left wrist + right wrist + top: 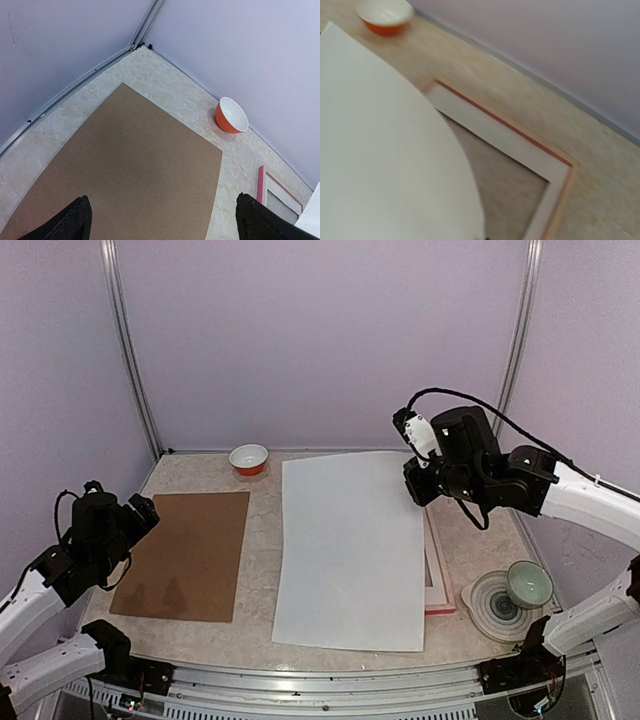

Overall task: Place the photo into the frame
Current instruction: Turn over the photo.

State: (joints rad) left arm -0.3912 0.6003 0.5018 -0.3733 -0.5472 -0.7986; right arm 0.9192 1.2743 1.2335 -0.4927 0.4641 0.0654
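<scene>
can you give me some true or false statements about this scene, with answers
The left pincer is open and holds nothing. True.
The orange bowl sits on the brown board. False: it stands on the table behind the board.
The photo, white side up, covers part of the frame. True.
The right pincer is wide open. False: it is shut on the photo's edge.
The green bowl is beside the orange one. False: it is near the right front corner.
</scene>
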